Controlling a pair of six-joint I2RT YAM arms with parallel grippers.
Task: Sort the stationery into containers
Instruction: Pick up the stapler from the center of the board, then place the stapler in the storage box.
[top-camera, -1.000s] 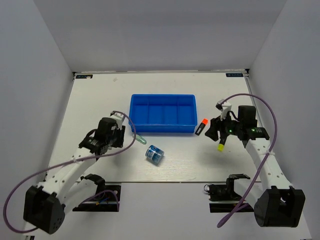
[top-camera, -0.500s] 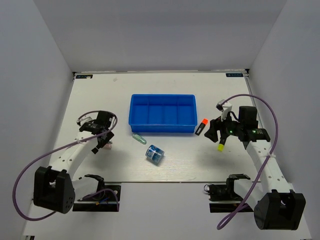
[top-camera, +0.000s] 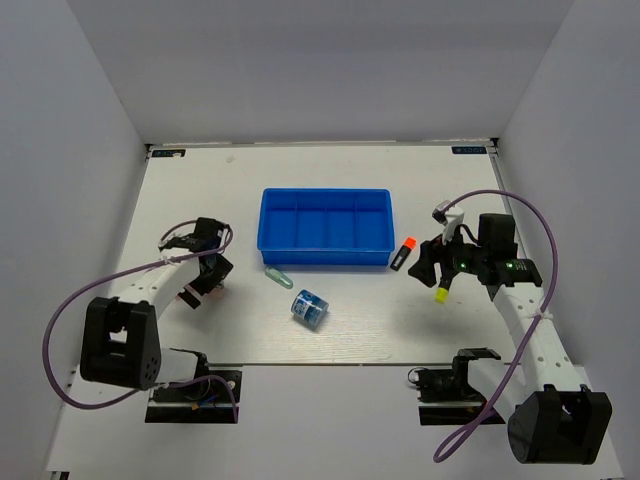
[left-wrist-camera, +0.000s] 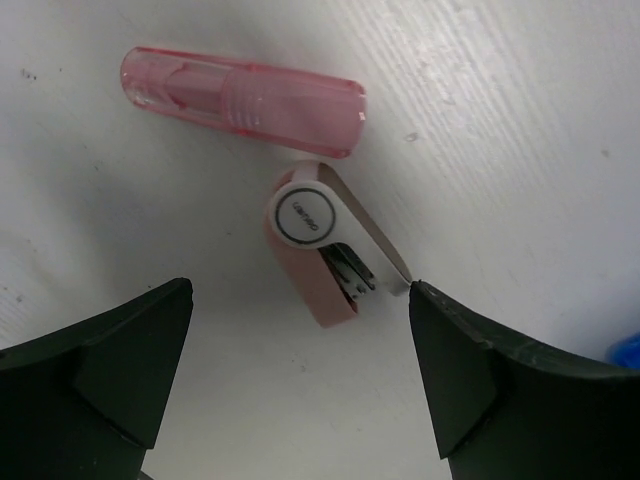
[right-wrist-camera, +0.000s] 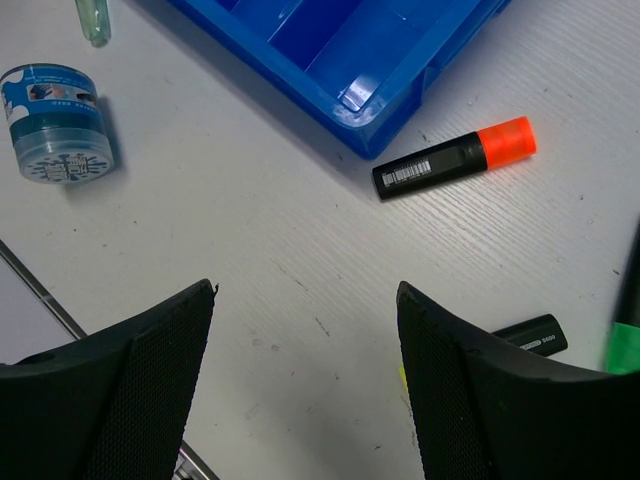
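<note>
My left gripper (left-wrist-camera: 300, 292) (top-camera: 203, 283) hangs open just above the table at the left. A small pastel pink piece with a white top (left-wrist-camera: 318, 247) lies between and just ahead of its fingertips. A clear pink tube (left-wrist-camera: 240, 87) lies beyond that. The blue tray (top-camera: 327, 250) (right-wrist-camera: 352, 100) stands mid-table, its compartments showing nothing in them. In front of it lie a mint piece (top-camera: 278, 276) and the blue jar with a clear lid. My right gripper (right-wrist-camera: 305, 292) (top-camera: 432, 272) is open over bare table, near the orange-capped highlighter (right-wrist-camera: 455, 160) (top-camera: 403, 253), the yellow-capped highlighter (top-camera: 440, 291) and a black highlighter body (right-wrist-camera: 530, 335).
A green cap (right-wrist-camera: 625, 345) shows at the right edge of the right wrist view. White walls close in the table on the left, back and right. Both arm bases and their cables sit at the near edge.
My left arm has swung left, away from the mint piece, to above the pink items, and its jaws have opened wide. My right gripper has opened wider and barely moved.
</note>
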